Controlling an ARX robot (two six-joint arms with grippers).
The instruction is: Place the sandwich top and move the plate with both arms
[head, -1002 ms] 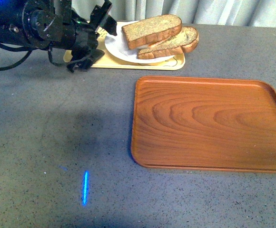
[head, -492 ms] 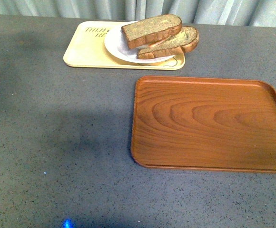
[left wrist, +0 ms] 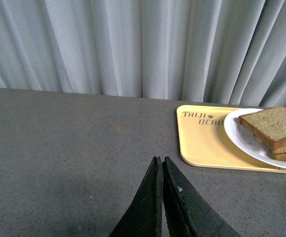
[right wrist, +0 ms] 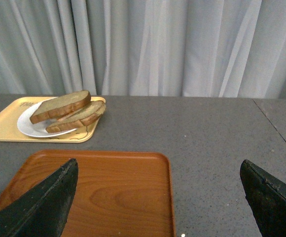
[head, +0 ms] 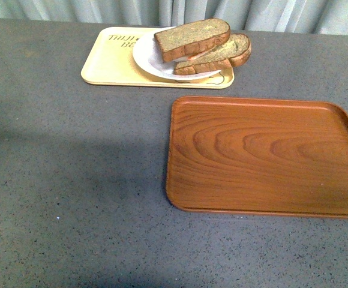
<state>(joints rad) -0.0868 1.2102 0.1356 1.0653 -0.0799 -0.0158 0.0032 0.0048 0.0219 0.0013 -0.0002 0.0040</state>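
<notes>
Toward the far edge of the grey tabletop (head: 72,180), left of centre, lies a yellow tray (head: 111,63); the white plate (head: 147,57) rests on its right half, carrying the sandwich top (head: 192,37) tilted over a second slice (head: 222,54). Nearer, at the right edge, sits a wooden tray (head: 264,156). By the wrist views, the left gripper (left wrist: 160,165) is clenched with nothing held, the right gripper (right wrist: 158,197) spread wide

Sandwich top (head: 192,38) on lower slice (head: 222,54), on plate (head: 147,57), on far tray (head: 111,63), second tray (head: 264,156) nearer, right
</notes>
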